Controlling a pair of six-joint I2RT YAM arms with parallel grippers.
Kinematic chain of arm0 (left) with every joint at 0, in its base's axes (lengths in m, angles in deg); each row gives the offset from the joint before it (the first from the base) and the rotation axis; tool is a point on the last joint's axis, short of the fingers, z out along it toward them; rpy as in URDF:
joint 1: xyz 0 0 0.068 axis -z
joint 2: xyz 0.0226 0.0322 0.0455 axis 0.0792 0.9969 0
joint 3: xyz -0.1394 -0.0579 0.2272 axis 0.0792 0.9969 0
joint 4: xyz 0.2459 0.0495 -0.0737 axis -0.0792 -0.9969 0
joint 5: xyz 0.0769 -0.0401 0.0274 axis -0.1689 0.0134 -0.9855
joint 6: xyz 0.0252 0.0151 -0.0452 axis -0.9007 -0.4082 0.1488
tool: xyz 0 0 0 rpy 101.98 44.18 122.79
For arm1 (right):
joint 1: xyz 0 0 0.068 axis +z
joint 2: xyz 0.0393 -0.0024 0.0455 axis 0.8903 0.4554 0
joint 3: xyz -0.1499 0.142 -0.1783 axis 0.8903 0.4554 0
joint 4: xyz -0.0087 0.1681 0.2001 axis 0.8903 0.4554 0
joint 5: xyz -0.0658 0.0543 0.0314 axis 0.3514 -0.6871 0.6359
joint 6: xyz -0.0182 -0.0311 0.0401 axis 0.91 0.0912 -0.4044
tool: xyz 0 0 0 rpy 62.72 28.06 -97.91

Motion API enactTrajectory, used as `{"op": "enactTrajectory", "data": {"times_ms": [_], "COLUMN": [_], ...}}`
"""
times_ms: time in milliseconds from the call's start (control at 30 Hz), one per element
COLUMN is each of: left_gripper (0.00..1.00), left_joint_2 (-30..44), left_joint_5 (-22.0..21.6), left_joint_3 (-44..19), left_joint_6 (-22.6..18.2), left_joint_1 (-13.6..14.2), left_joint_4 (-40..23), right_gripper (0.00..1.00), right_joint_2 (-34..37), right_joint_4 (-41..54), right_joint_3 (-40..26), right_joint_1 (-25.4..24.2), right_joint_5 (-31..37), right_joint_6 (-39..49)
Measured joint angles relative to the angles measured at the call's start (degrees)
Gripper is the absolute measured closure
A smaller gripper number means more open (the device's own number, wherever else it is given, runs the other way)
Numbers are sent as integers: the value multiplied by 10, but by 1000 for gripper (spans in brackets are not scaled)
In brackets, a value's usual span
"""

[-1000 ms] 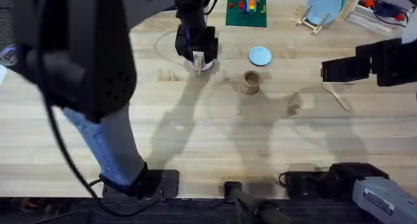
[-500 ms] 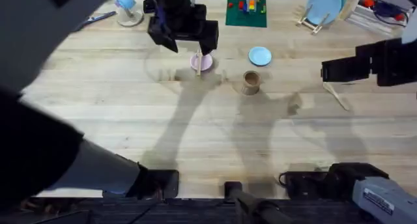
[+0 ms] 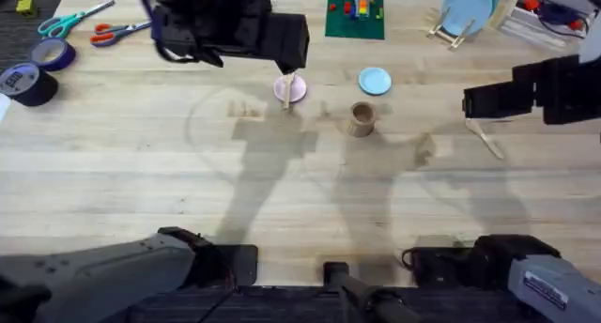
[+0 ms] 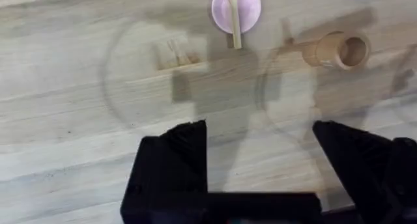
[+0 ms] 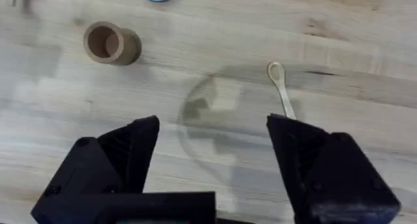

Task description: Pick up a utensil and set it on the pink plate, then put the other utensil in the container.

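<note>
One utensil, the wooden fork (image 4: 234, 17), now lies on the pink plate (image 4: 247, 8), its handle overhanging the rim toward the robot. A second ago the left gripper (image 4: 260, 155) stood right over the plate with the fork at its fingertips; it has since lifted away and hangs above the table with its jaws spread wide and nothing between them. The release is complete, so the first half of the task appears done.

The other utensil, the wooden spoon (image 5: 281, 87), lies flat on the table on the right side, well apart from the container (image 5: 111, 43) and untouched. From overhead its shape is hard to make out; the right wrist view shows the rounded end clearly. The right gripper (image 5: 212, 149) hovers near the spoon, jaws wide and empty, in the same position as a second ago.

The brown cup stands upright and, as far as can be seen, empty, near the light-blue plate (image 3: 375, 80). Remaining work: grasp the spoon and drop it into the cup.
</note>
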Motion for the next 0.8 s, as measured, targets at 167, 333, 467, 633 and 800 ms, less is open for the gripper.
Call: {"op": "enactTrajectory", "data": {"times_ms": [167,333,467,633,800], "left_gripper": [13,11,11,10,10], "left_joint_2": [-55,-123,-184,-261,-313], "left_joint_5": [0,0,0,9,13], "left_joint_3": [39,123,183,234,259], "left_joint_6": [-6,-10,-10,-10,-13], "left_joint_1": [0,0,0,0,0], "left_joint_4": [4,36,76,133,153], "right_gripper": [7,7,7,6,7], "right_joint_2": [0,0,0,0,0], "right_joint_4": [0,0,0,0,0], "right_joint_3": [0,0,0,0,0], "right_joint_1": [0,0,0,0,0], "right_joint_5": [0,0,0,0,0], "right_joint_6": [0,0,0,0,0]}}
